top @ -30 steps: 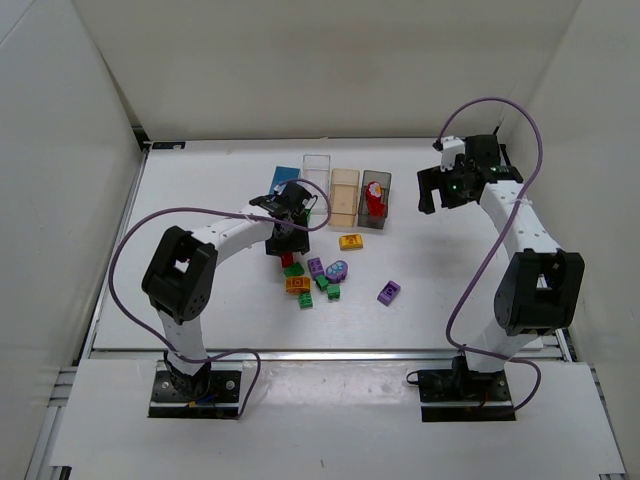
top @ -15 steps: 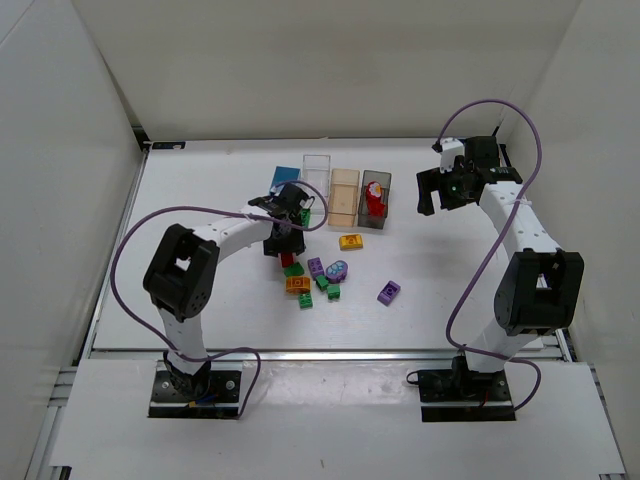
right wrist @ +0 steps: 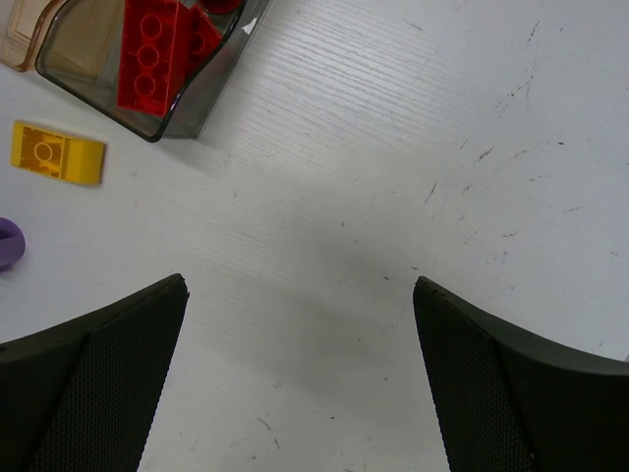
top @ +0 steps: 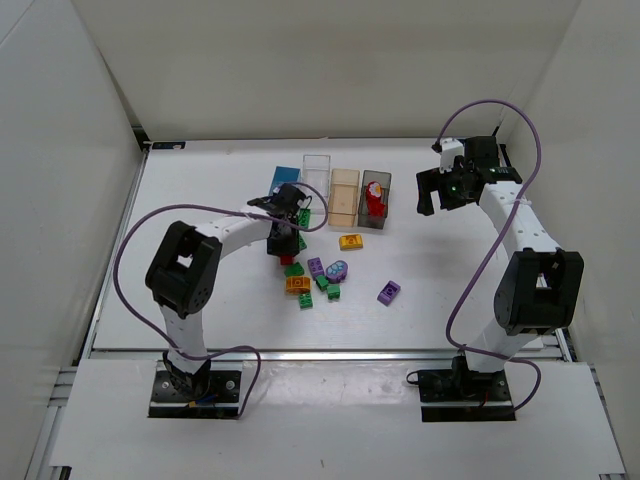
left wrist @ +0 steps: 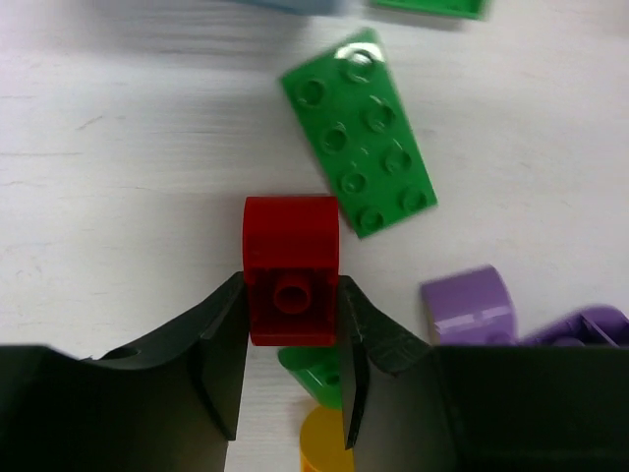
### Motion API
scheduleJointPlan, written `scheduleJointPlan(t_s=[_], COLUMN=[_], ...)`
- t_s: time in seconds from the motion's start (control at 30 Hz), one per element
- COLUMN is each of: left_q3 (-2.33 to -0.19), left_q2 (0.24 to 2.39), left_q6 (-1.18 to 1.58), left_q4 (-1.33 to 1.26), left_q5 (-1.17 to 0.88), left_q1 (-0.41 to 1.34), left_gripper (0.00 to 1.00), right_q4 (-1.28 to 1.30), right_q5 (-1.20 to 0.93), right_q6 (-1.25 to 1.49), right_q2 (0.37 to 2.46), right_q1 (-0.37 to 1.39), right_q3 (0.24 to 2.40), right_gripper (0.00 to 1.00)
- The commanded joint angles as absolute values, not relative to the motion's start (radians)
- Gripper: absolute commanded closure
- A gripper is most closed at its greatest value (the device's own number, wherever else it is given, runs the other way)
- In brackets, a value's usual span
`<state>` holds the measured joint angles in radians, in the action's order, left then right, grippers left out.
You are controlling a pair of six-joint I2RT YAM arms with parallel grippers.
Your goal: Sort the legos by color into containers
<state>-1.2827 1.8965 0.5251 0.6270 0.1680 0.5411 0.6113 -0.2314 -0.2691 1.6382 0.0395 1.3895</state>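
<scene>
Left wrist: left gripper (left wrist: 291,300) clamps red lego (left wrist: 291,258) by its near end; we judge it may pivot loose on lifting.

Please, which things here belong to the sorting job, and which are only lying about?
Of the job: left gripper, shut on a red brick; green brick, yellow brick, purple brick; blue bin, clear bin, peach bin, grey bin holding red bricks.
Only there: cables, table.

A robotics lab test cell: plain white panel walls (top: 320,70) enclose a white counter (top: 200,200) with two bolted-down white robot arms (top: 512,228).
</scene>
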Motion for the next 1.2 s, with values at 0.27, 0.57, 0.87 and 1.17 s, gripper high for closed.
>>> scheduleJointPlan(t_s=[0.27,0.57,0.87,1.17], left_q3=[-1.512,-2.069,-2.381,-2.505], left_q2=[1.696,2.09,2.396,2.534], left_q6=[0.219,0.302,0.344,0.35], left_q4=[0.486,0.482,0.525,0.48], left_q5=[-0.21,-0.548,-0.575,-0.604], left_q1=[0.612,0.537,0.526,0.531], left_gripper=[0.82,0.82,0.76,0.71], right_q4=[0.597,0.589,0.592,0.584], right_q5=[-0.238,-0.201,-0.166,-0.169], right_q6=[-0.265,-0.262,-0.275,-0.284], right_q2=[1.618,1.617,1.615,1.617], right_q1=[0.035,0.035,0.035,0.035], right_q3=[1.405,1.439,1.454,1.434], right_gripper=[0.01,0.01,0.01,0.01])
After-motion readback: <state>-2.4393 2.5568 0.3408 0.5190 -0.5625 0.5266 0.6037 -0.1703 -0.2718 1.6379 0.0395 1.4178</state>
